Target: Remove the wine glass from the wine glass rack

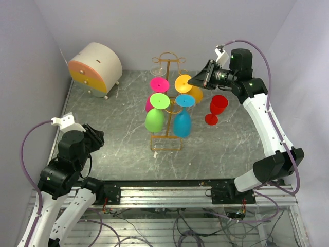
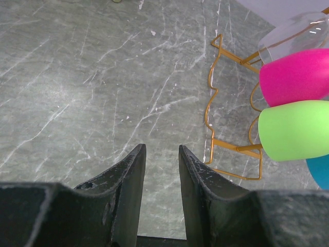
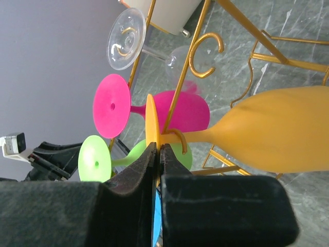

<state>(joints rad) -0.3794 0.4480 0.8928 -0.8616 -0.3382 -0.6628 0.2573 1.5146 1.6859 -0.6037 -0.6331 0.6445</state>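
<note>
Clamping right end effector (image 3: 158, 146) on the upturned foot of the orange wine glass (image 3: 277, 136), hanging bowl-down, stem upright, at the wine glass rack's (image 2: 234, 147) far right; hovering left end effector (image 2: 162, 149) parted over near-left tabletop (image 2: 77, 77).

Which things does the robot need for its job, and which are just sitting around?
For the job: wine glass rack; orange wine glass hanging on it; right gripper, pinching that glass's foot.

Just sitting around: pink glass, green glass, blue glass and clear glass on the rack; red glass on the table; round drawer box; left gripper, open.
</note>
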